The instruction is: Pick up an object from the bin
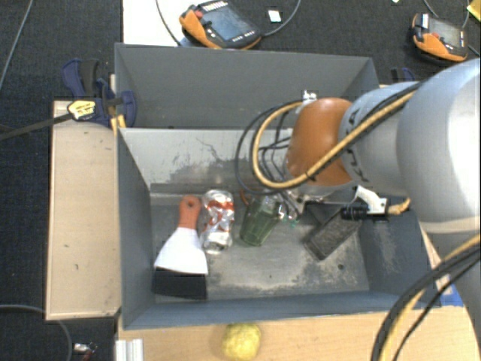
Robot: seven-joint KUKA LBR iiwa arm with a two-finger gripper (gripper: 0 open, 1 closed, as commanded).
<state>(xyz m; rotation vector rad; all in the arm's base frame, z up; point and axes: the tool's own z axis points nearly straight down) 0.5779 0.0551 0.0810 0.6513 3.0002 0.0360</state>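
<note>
The arm (443,149) is seen reaching into the grey metal bin (135,224) from the right. Its wrist is wrapped in an orange cover (319,141), around which yellow and black cables (257,162) are looped. The end effector (284,207) is lowered towards the middle of the bin's floor, close to the back wall, and is largely hidden beneath the cover. Whether it is wide or narrow cannot be told.

Just below and to the left of it, a green translucent cup (258,222) is found lying tilted at the centre of the floor. Its upper end is reached by the metal parts of the end effector, though contact cannot be made out for certain.

A crushed can (216,220) in red and silver is laid just beside the cup on its left. Further left, a scraper (183,250) with an orange handle and a white blade is placed with its handle pointed towards the back wall. A black oblong piece (179,284) is seen against the blade's lower edge, and whether it belongs to the scraper cannot be told.

To the right of the end effector, a dark grey block (331,235) lies slanted on the floor, apart from the cup.
</note>
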